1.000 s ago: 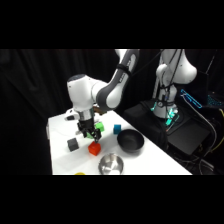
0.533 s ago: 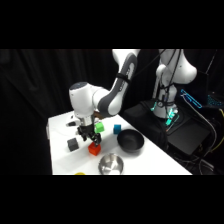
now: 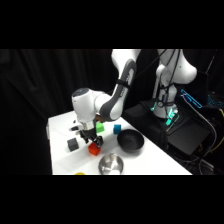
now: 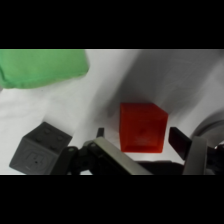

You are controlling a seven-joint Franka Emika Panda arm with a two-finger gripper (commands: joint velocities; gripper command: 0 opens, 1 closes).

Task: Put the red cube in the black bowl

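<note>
1. Wrist view: hand point(image 4: 136, 142) is low over the surface point(image 4: 105, 95), fingers spread wide, one on each side of the red cube point(image 4: 142, 126). Gap shows on both sides, so nothing is gripped.
2. Red cube sits flat on the surface, between the fingers point(image 4: 181, 141), not lifted.
3. Dark grey cube point(image 4: 39, 149) is to the picture-left of the red cube, apart from it. Green block point(image 4: 42, 66) fills the upper left corner.
4. Curved metal edge at the right border looks like the silver bowl point(image 4: 216, 131); too little shows to be sure.
5. Side view: hand point(image 3: 91, 140) is down at the red cube point(image 3: 93, 149), near the front of the surface point(image 3: 62, 157).
6. Black bowl point(image 3: 130, 140) stands to the right of the red cube, well apart. Inside looks dark; I can't make out any contents.
7. Silver bowl point(image 3: 110, 164) sits at the front edge, just beside the red cube; nothing visible in it.
8. Dark grey cube point(image 3: 73, 144) is left of the hand; green block point(image 3: 100, 128) and a blue cube point(image 3: 117, 129) sit behind it.
</note>
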